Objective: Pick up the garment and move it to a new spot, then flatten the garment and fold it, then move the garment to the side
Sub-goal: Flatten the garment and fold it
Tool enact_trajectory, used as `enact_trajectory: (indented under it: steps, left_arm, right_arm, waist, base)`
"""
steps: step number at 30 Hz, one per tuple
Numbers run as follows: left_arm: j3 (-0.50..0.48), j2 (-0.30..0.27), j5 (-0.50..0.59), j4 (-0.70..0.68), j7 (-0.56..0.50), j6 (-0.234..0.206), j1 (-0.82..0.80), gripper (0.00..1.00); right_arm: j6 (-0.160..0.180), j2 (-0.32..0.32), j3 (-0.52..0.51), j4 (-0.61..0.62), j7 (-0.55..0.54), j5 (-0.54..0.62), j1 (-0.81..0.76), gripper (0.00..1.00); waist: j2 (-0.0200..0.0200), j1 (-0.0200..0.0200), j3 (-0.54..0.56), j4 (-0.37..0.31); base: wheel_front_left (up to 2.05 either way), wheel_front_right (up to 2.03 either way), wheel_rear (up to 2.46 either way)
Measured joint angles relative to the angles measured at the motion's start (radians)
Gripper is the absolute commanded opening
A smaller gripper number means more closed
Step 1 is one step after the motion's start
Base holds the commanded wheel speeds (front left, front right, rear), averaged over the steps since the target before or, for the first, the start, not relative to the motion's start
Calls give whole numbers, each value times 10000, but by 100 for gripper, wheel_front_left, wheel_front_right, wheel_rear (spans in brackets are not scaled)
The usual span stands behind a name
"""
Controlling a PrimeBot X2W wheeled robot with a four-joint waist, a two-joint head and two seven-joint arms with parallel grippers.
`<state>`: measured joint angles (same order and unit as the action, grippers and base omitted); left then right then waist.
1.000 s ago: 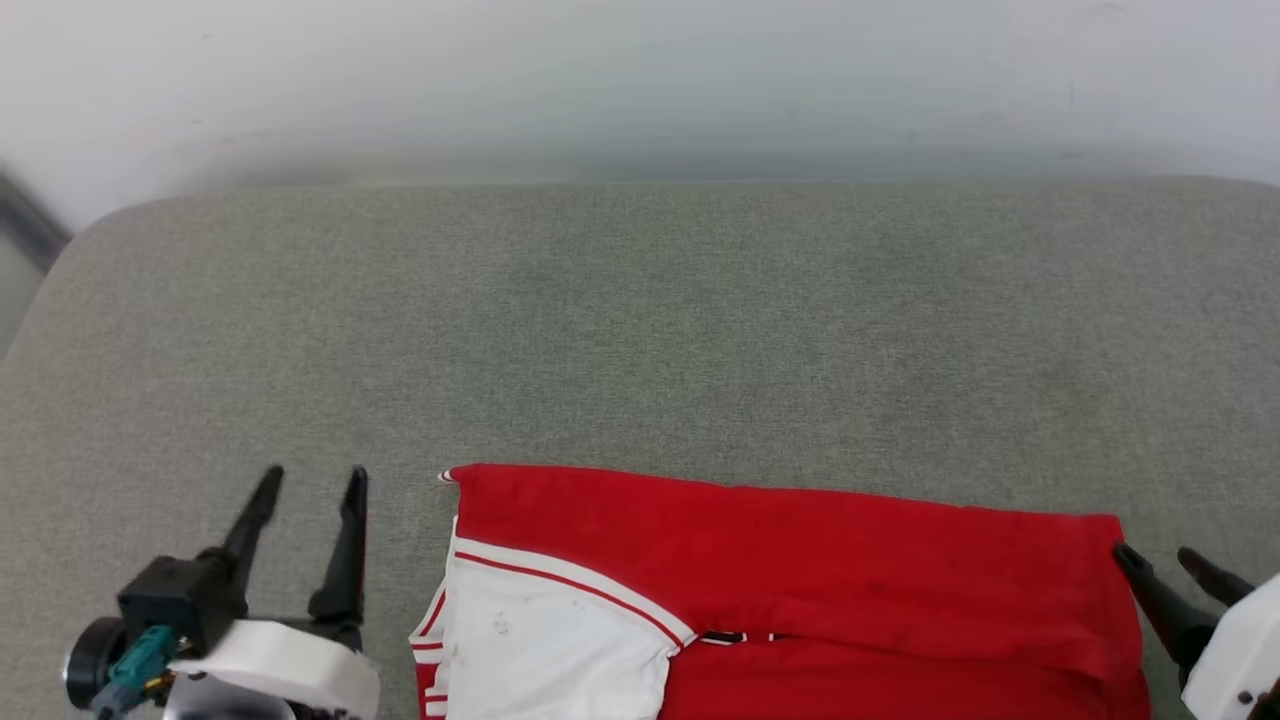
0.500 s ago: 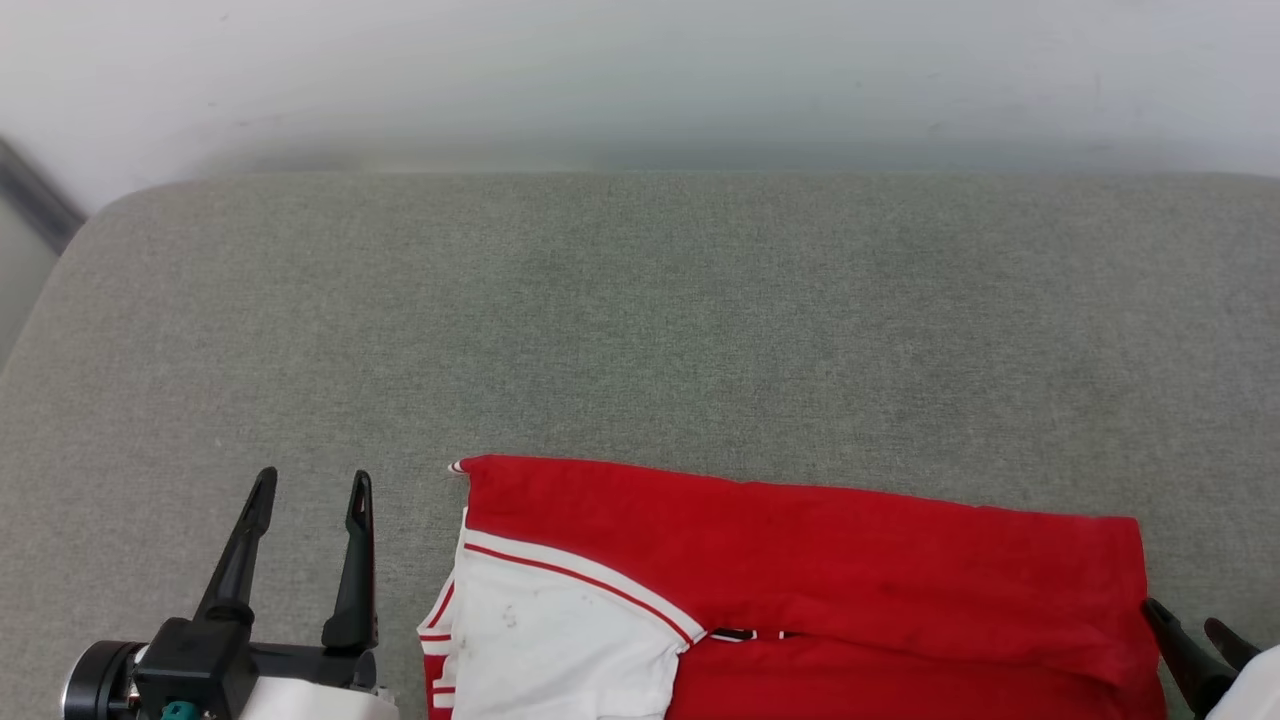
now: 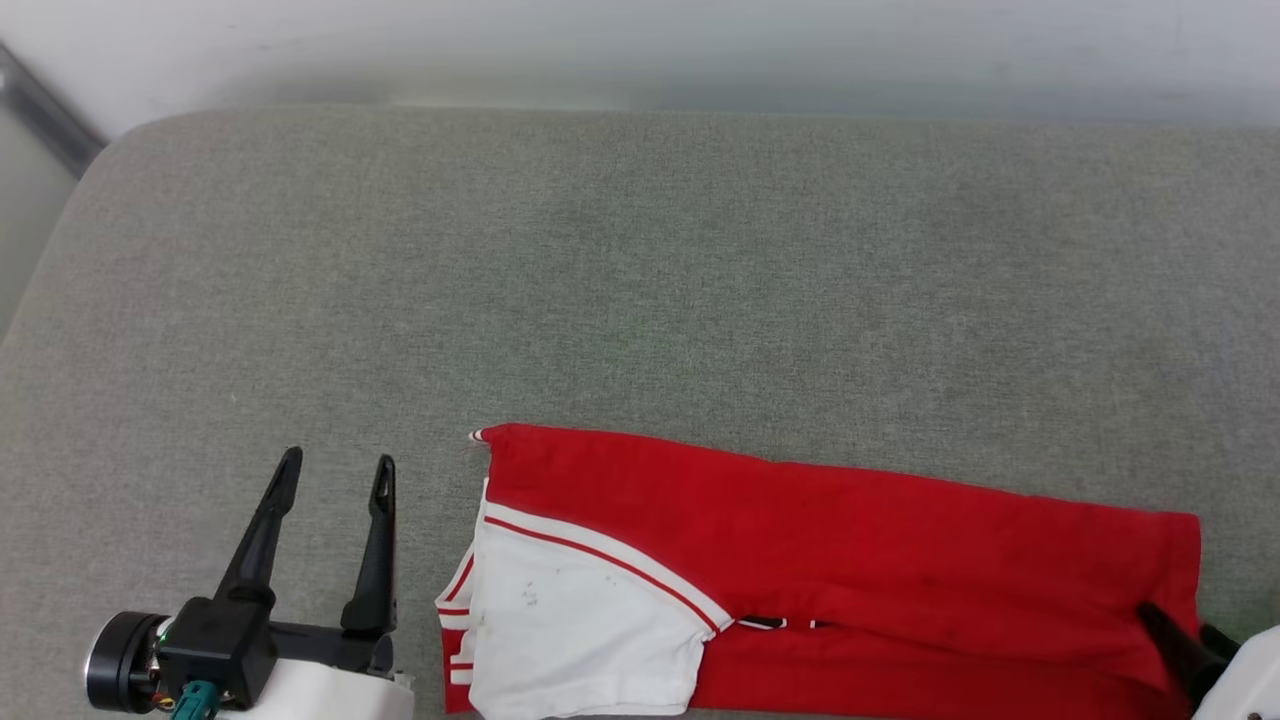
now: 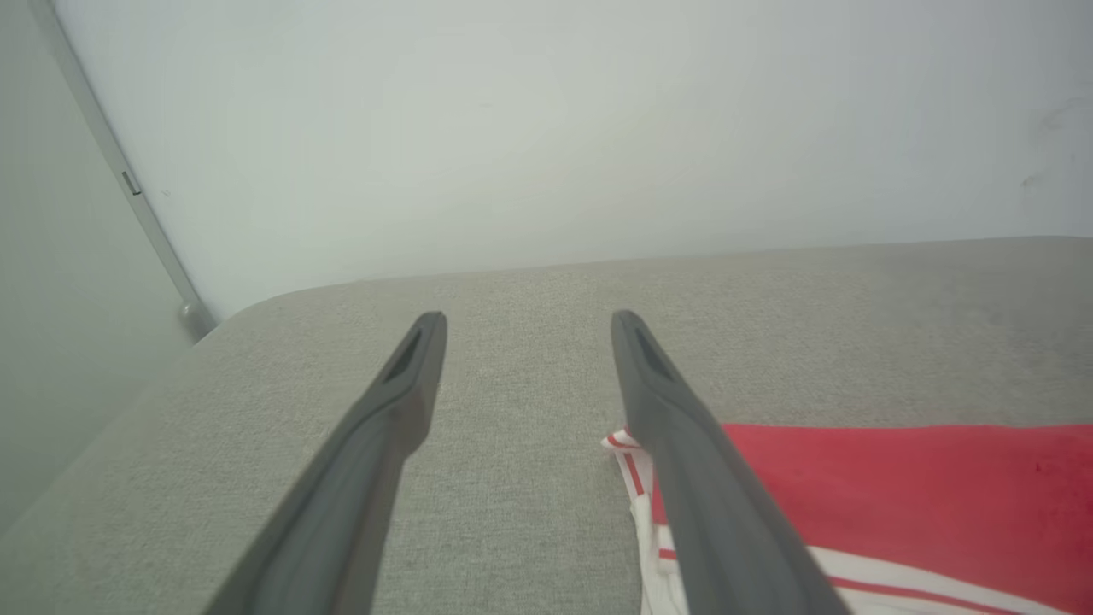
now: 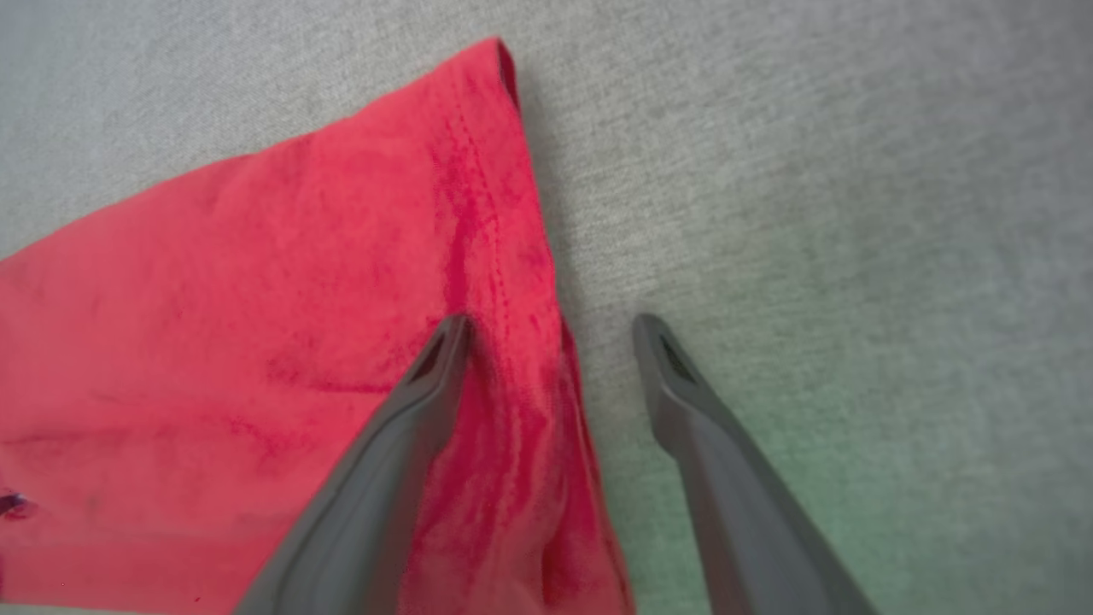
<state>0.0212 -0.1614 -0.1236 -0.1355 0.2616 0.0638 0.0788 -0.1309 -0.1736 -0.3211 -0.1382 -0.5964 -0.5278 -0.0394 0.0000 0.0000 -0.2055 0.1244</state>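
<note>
Head camera has tipped down over the last second, so the whole picture slid; that is not the things moving. Garment (image 3: 850, 560) hasn't shifted on the cushion (image 3: 640, 300): it lies at the near edge as a long red band, white sleeve at the left end, hem at the right end, print almost all hidden inside the fold.

The grippers:
- The left gripper (image 3: 338, 456) has stayed about where it was, jaws wide apart and empty, just beside the sleeve end and not touching it. In the left wrist view the inner finger overlaps the sleeve trim in the picture only.
- The right gripper (image 3: 1178, 620) sat at the far hem corner; it has come down lower at the hem end. Its jaws are apart and hold nothing. In the right wrist view one finger is over the red cloth and the other over bare cushion, so they straddle the hem edge (contact with the cloth can't be told).

My read: the lengthwise fold looks done and the cross fold not yet. The right side looks set to pinch the hem end, while the left needs to move in onto the sleeve end first. Risk: pinching the top layer only, which would open the fold.
</note>
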Motion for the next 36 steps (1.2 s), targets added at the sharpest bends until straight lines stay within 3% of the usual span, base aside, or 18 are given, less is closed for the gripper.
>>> enact_trajectory:
  steps: [17,18,19,20,29,36]
  left_arm:
    - [-364,334,428,219,2,487,-100,100]
    - [-368,336,474,219,2,508,-81,100]
    - [-374,337,506,217,0,510,-56,100]
    - [-403,343,506,217,2,512,-30,100]
    - [-562,370,594,194,2,570,139,100]
    - [-587,349,669,180,2,594,151,100]
  right_arm:
    - [90,-127,1651,-518,201,-1104,321,100]
    - [90,-125,1722,-566,257,-1112,340,47]
    - [90,-127,1797,-612,345,-1108,343,47]
    - [88,-130,1866,-658,453,-1104,341,0]
    - [-10,-153,2013,-982,1411,-1122,324,0]
    - [-10,-777,997,-1338,1879,-625,321,0]
  waist:
    - [0,-1,49,96]
    - [0,0,83,82]
    - [0,-1,121,67]
    - [0,-1,162,49]
    - [0,0,483,-212]
    - [0,1,511,-401]
  base:
    - [0,0,0]
    - [0,0,0]
    - [0,0,0]
    - [0,0,0]
    - [0,0,0]
    - [0,0,0]
